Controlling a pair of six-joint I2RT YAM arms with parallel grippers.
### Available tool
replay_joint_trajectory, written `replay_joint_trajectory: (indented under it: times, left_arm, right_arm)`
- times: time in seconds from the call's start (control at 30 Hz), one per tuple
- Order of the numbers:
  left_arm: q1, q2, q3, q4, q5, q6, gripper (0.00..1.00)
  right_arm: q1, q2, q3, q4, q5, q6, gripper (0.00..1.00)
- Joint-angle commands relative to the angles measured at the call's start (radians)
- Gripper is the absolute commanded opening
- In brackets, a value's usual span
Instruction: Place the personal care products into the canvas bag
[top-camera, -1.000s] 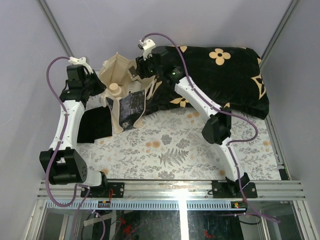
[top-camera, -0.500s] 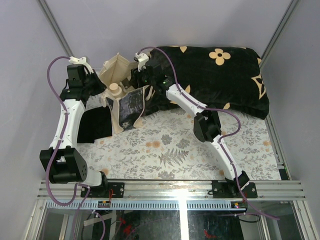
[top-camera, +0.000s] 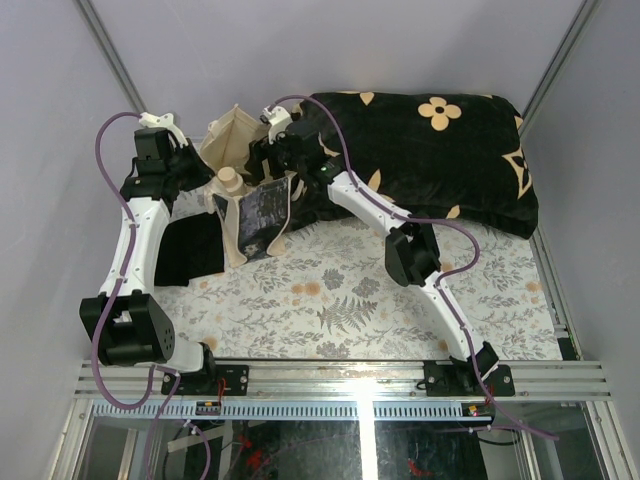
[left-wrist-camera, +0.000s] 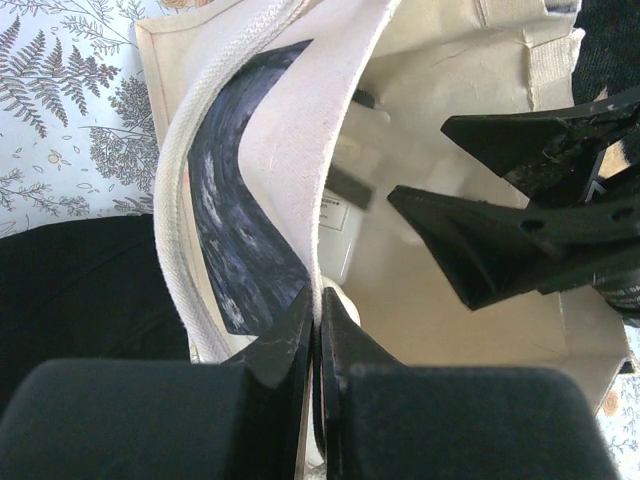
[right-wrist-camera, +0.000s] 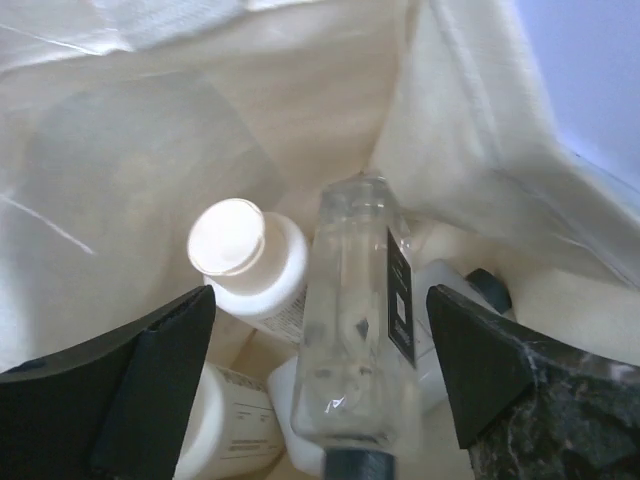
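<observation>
The cream canvas bag (top-camera: 250, 205) stands open at the back left, its dark panel facing front. My left gripper (top-camera: 203, 178) is shut on the bag's rim (left-wrist-camera: 330, 150) and holds the mouth open, as the left wrist view (left-wrist-camera: 317, 305) shows. My right gripper (top-camera: 260, 158) is open over the bag's mouth (right-wrist-camera: 318, 291). Below it, inside the bag, lies a squarish bottle (right-wrist-camera: 355, 330) with a dark cap, touching neither finger. Two round bottles with wide caps (right-wrist-camera: 245, 255) (right-wrist-camera: 225, 430) and a white bottle with a dark cap (right-wrist-camera: 470, 295) lie there too.
A black cushion with tan flowers (top-camera: 440, 150) fills the back right, close behind the right arm. A flat black cloth (top-camera: 190, 250) lies left of the bag. The table has a floral cover (top-camera: 330, 290). Grey walls enclose the cell.
My right arm has come down and a little left over the bag's mouth. The left arm and the bag have stayed put.
</observation>
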Motion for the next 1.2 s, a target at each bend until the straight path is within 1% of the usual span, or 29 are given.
replay_joint_trajectory:
  times: [0.0, 0.03, 0.13, 0.2, 0.37, 0.57, 0.63, 0.77, 0.9, 1.03, 1.1, 1.17]
  left_arm:
    - [0.006, 0.009, 0.004, 0.032, -0.011, 0.008, 0.00]
    - [0.007, 0.010, 0.002, 0.032, -0.012, 0.005, 0.00]
    - [0.006, 0.013, 0.002, 0.035, -0.020, -0.003, 0.00]
    - [0.008, 0.016, 0.006, 0.033, -0.034, -0.008, 0.00]
    - [0.033, 0.029, 0.022, 0.012, -0.072, -0.031, 0.00]
    - [0.132, 0.037, 0.025, 0.000, -0.091, -0.053, 0.00]
    - [0.160, 0.044, 0.029, -0.007, -0.106, -0.054, 0.00]
    - [0.191, 0.056, 0.026, -0.005, -0.130, -0.059, 0.00]
    - [0.203, 0.069, 0.017, 0.007, -0.174, -0.063, 0.00]
    - [0.226, 0.092, 0.014, 0.002, -0.229, -0.057, 0.00]
    - [0.244, 0.100, 0.009, 0.002, -0.227, -0.060, 0.00]
    - [0.254, 0.098, -0.001, 0.020, -0.183, -0.067, 0.00]
  right_arm:
    - [0.032, -0.098, 0.040, 0.096, -0.041, -0.001, 0.98]
    - [0.034, -0.112, 0.046, 0.084, -0.041, -0.005, 1.00]
    - [0.035, -0.170, 0.045, 0.040, -0.029, -0.022, 1.00]
    - [0.034, -0.221, 0.025, 0.010, 0.008, -0.050, 1.00]
    - [0.029, -0.386, -0.066, -0.077, 0.210, -0.130, 0.99]
    - [0.008, -0.577, -0.288, -0.127, 0.396, -0.187, 1.00]
    - [0.006, -0.614, -0.332, -0.173, 0.442, -0.205, 0.99]
    - [0.004, -0.652, -0.384, -0.277, 0.516, -0.192, 0.99]
    - [0.003, -0.680, -0.471, -0.329, 0.525, -0.142, 0.99]
    - [0.002, -0.689, -0.548, -0.327, 0.491, -0.104, 0.99]
    - [0.002, -0.686, -0.568, -0.316, 0.477, -0.101, 0.99]
    - [0.000, -0.680, -0.585, -0.301, 0.464, -0.104, 0.99]
